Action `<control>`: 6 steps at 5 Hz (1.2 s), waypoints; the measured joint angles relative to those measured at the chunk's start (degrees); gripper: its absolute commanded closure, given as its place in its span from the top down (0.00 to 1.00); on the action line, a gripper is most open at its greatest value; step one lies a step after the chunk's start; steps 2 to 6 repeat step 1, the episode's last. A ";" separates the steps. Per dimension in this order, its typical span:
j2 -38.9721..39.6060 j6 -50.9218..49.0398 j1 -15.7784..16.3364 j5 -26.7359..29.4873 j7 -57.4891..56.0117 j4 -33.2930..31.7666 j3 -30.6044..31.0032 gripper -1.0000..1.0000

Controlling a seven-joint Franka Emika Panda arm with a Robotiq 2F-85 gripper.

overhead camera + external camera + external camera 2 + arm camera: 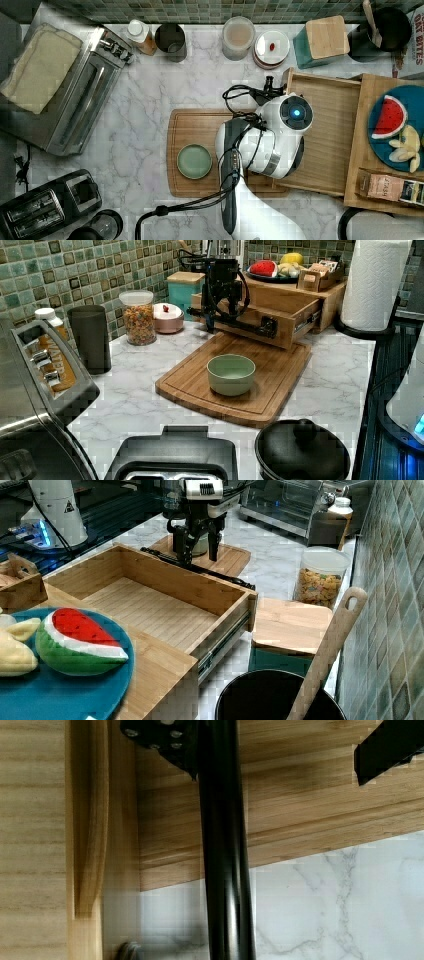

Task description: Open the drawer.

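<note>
The light-wood drawer [150, 605] stands pulled far out of its low wooden cabinet, and its plain tray [327, 135] holds nothing. Along its front runs the long black bar handle [200, 570], which also crosses the wrist view [225, 870]. My gripper [197, 557] hangs over that handle near the left view's left end of the bar [240, 326]. It is open. One finger [165, 740] is right against the bar and the other finger [385, 750] stands well apart from it. In the top view, the arm's wrist [295, 115] covers the drawer's front.
A darker cutting board [200, 150] with a green bowl [194, 161] lies just in front of the drawer. A teal box [320, 42], a cereal jar [139, 317] and a dark cup [90, 337] line the tiled wall. A blue plate [60, 680] of toy fruit sits on the cabinet.
</note>
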 measured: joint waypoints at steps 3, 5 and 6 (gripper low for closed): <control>-0.15 0.06 0.10 0.00 0.00 -0.11 -0.17 1.00; -0.15 0.06 0.10 0.00 0.00 -0.11 -0.17 1.00; -0.15 0.06 0.10 0.00 0.00 -0.11 -0.17 1.00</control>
